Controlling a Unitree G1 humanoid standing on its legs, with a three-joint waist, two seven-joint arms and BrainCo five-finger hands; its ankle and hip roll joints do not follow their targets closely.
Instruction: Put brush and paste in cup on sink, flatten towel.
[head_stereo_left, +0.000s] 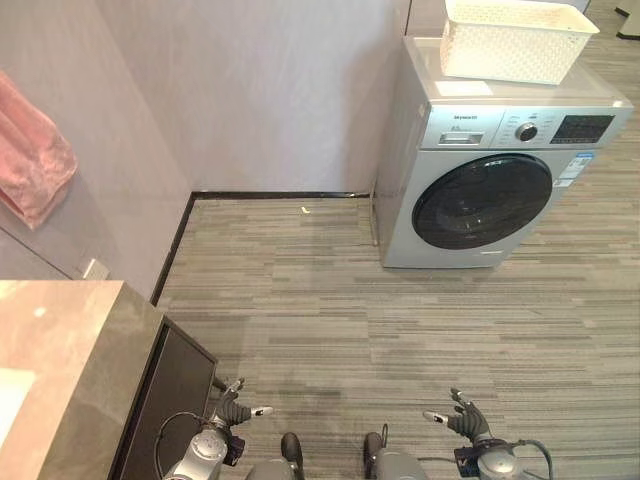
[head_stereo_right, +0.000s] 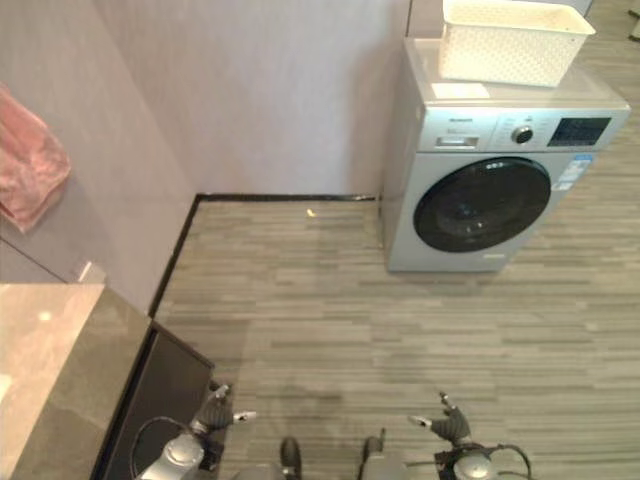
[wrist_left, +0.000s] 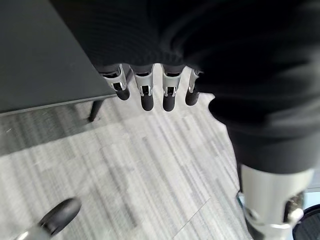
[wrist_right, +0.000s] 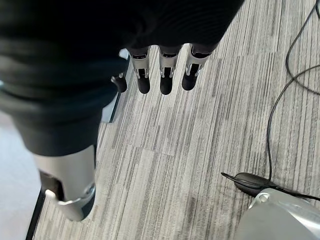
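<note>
A pink towel (head_stereo_left: 32, 150) hangs bunched on the wall at the far left. Below it, the stone counter (head_stereo_left: 70, 340) fills the lower left corner, with a pale patch at its near left edge. My left hand (head_stereo_left: 232, 408) hangs low beside the counter's dark cabinet, open, with its fingers (wrist_left: 146, 94) straight and nothing in them. My right hand (head_stereo_left: 466, 420) hangs low on the right over the floor, also open, and its fingers (wrist_right: 165, 77) are empty.
A silver washing machine (head_stereo_left: 490, 170) stands at the back right with a white plastic basket (head_stereo_left: 515, 40) on top. The dark cabinet (head_stereo_left: 172, 385) under the counter is close to my left hand. Striped grey floor (head_stereo_left: 340, 320) lies between counter and machine.
</note>
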